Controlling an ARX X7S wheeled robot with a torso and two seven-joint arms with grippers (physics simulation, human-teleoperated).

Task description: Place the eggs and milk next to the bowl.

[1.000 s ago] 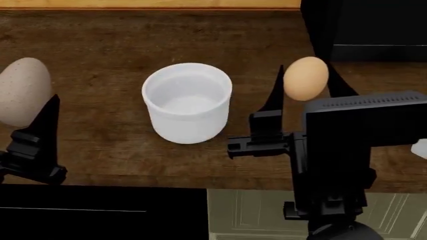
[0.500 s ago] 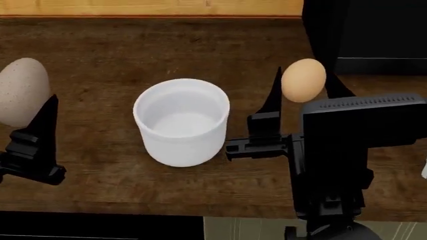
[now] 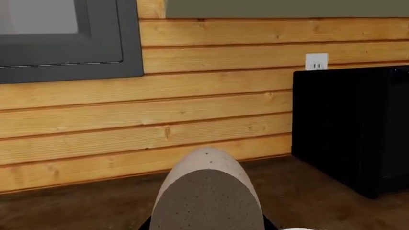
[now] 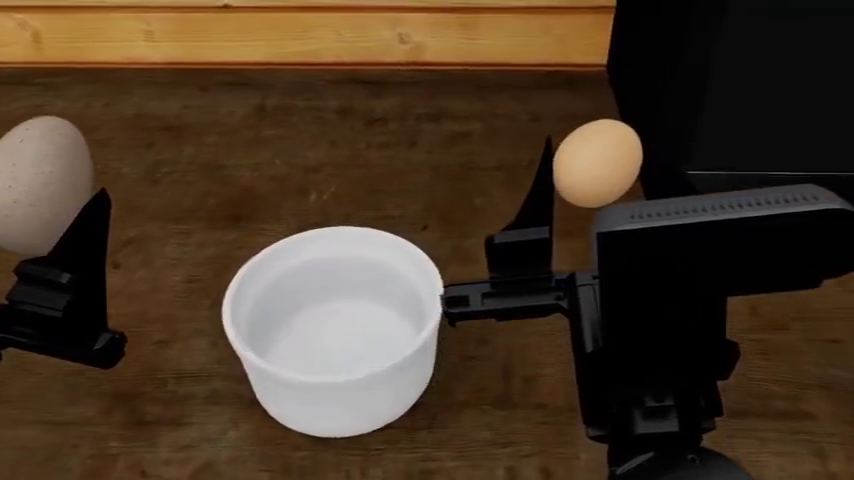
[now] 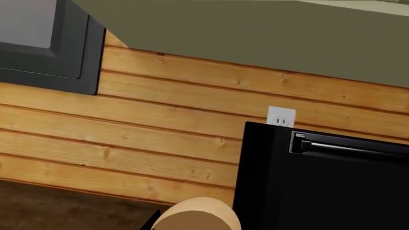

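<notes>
The white bowl (image 4: 334, 325) stands on the dark wooden counter (image 4: 307, 150) between my two arms. My left gripper (image 4: 40, 215) is shut on the larger pale speckled egg (image 4: 40, 185), held above the counter to the left of the bowl; the egg fills the lower left wrist view (image 3: 208, 194). My right gripper (image 4: 601, 175) is shut on the smaller orange-tan egg (image 4: 597, 162), held above the counter to the right of the bowl; its top shows in the right wrist view (image 5: 195, 218). The milk is out of view.
A black appliance (image 4: 727, 90) stands at the back right, close behind the right gripper; it also shows in the right wrist view (image 5: 326, 182) and the left wrist view (image 3: 351, 129). A wooden plank wall (image 4: 307, 35) runs along the counter's back.
The view has moved forward over the counter: the bowl now sits lower and closer in the head view and the wall shows at the top. Both grippers still hold their eggs.
</notes>
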